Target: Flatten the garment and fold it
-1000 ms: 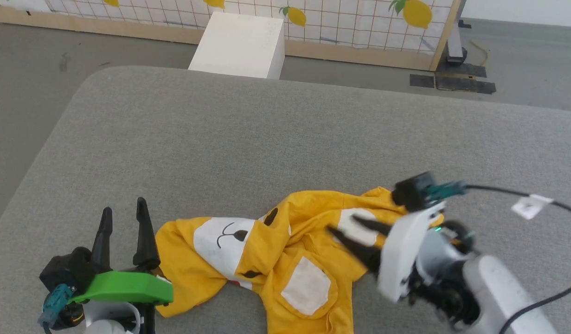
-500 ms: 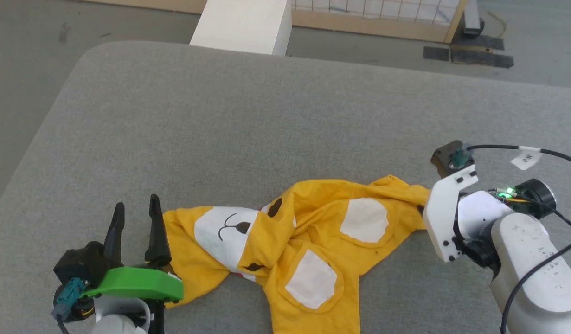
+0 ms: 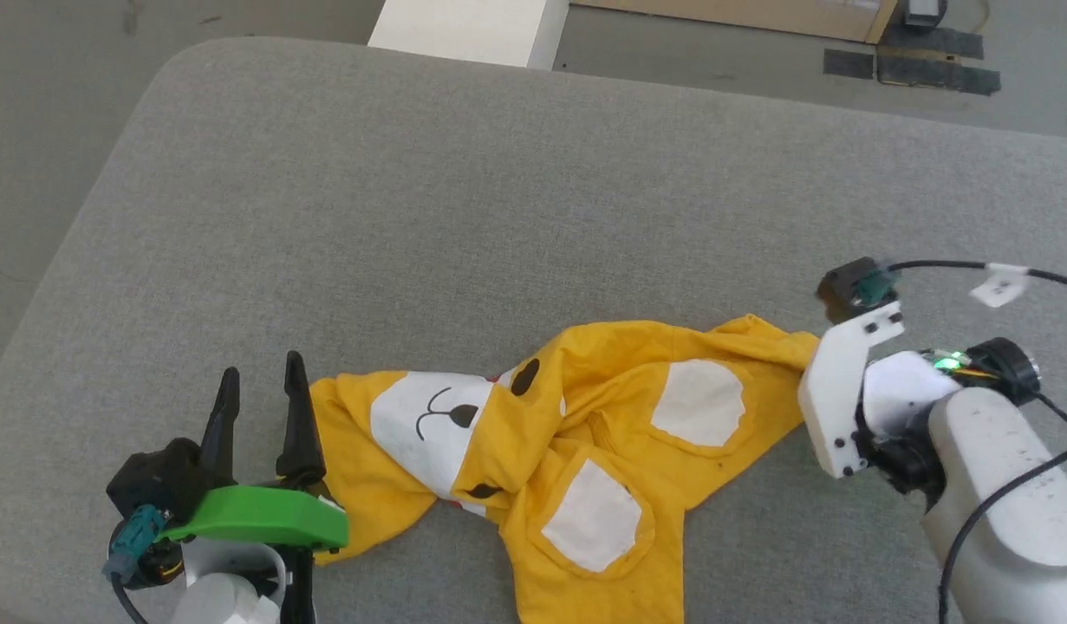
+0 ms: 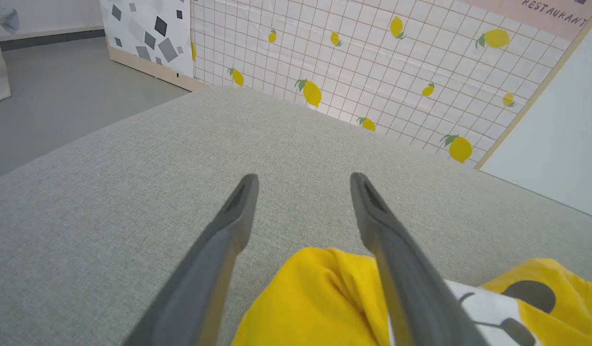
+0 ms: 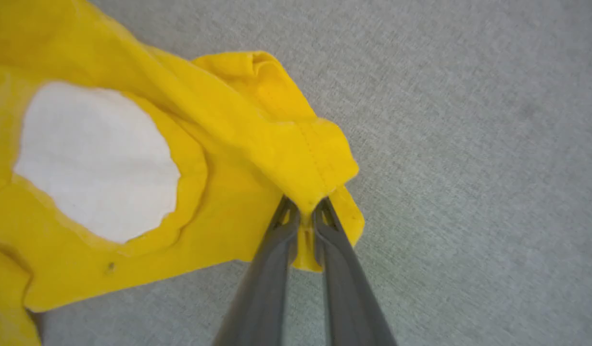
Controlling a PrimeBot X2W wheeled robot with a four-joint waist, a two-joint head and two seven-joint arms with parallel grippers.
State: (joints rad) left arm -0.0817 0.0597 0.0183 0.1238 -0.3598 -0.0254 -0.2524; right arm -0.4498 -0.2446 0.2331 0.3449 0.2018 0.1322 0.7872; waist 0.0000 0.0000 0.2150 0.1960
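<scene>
Though crumpled, garment [image 3: 585,407] edge pinched in R end effector [image 5: 305,211]; L end effector [image 3: 261,368] open, alongside.

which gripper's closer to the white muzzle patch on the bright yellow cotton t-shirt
Left. The left gripper stands open beside the white muzzle patch; the right gripper pinches the far edge of the bright yellow cotton T-shirt.

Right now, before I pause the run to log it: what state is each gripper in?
Left gripper: open, holding nothing.
Right gripper: fingers shut on an edge of the garment.
</scene>
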